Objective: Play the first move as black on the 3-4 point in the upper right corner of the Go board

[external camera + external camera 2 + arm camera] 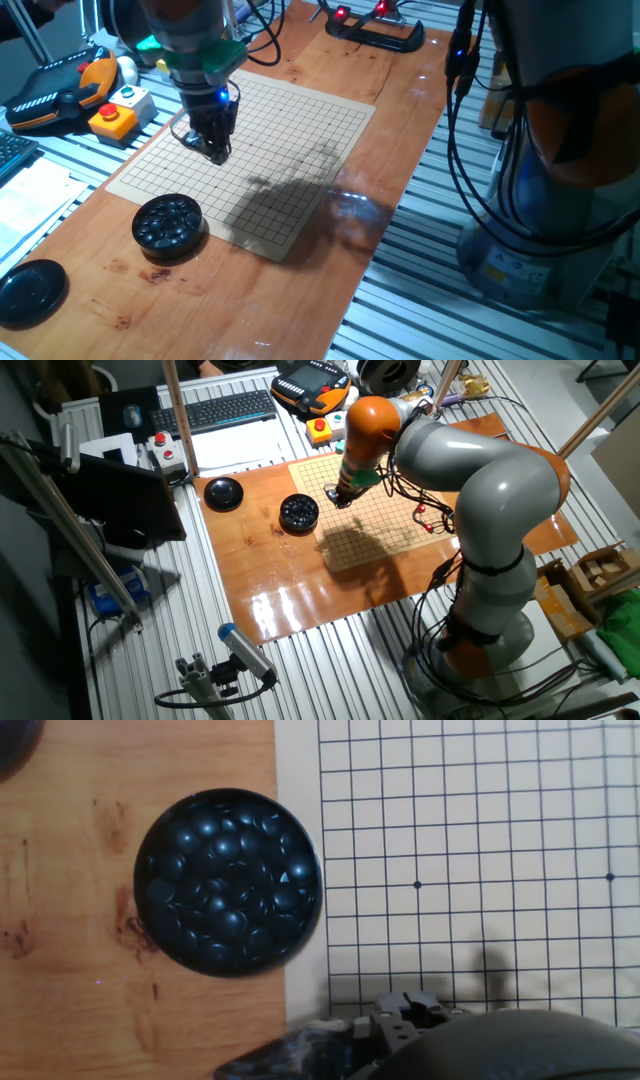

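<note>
From one fixed view I see the arm reaching down from the top left, its gripper [215, 148] pointing straight down over the left part of the Go board [300, 130], well above the surface. The fingers look drawn near together, but they are dark and small here, so I cannot tell whether the jaws are clenched or parted, nor whether a stone sits between them. The bowl of stones [168, 222] stands on the counter [250, 300] just off the board's near left corner, and the plain black lid [30, 292] lies well apart from it, toward the counter's corner.

The other fixed view shows what the first cuts off: the whole grey arm arching up from its base and bending over the board [385, 525], with the orange wrist above the gripper [338, 498]. The bowl [298, 512] sits beside the board's edge, the lid [223, 492] farther along the counter.

The hand view looks straight down. The bowl [228, 882] is heaped with glossy black stones, its rim just beside the board's edge [300, 840]; the grid [480, 840] fills the right side, with no stone on any crossing in sight. Part of the hand's dark body crowds the bottom edge. I see no single black stone apart from those in the bowl.
</note>
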Tool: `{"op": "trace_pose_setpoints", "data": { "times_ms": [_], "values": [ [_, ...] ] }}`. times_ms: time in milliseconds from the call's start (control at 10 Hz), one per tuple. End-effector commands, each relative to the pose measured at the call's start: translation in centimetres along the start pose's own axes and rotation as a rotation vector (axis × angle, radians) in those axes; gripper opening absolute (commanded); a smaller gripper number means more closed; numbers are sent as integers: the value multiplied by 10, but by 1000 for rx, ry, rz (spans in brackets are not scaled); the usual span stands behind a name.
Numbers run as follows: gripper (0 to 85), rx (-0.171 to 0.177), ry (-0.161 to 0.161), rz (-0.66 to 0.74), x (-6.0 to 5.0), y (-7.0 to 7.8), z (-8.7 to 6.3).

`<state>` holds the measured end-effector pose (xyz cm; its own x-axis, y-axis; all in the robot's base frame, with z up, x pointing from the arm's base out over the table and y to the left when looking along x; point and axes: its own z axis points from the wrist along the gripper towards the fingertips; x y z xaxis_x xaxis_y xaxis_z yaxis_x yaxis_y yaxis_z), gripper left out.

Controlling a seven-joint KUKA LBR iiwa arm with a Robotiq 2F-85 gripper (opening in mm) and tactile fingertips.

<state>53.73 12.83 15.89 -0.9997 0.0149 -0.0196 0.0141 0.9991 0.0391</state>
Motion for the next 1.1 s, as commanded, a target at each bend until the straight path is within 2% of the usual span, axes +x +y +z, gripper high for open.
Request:
{"op": "trace_pose_setpoints", "data": {
  "times_ms": [0, 200, 400, 700, 900, 1000],
  "values": [
    [7, 6, -5, 4, 0, 0, 0],
    [7, -26, -1, 4, -2, 5, 2],
    [7, -15, -4, 9, -10, 16, 0],
    [7, 30, 5, 8, -26, 48, -2],
    [7, 3, -6, 22, -28, 61, 1],
    [7, -8, -9, 22, -29, 63, 3]
  ]
}}
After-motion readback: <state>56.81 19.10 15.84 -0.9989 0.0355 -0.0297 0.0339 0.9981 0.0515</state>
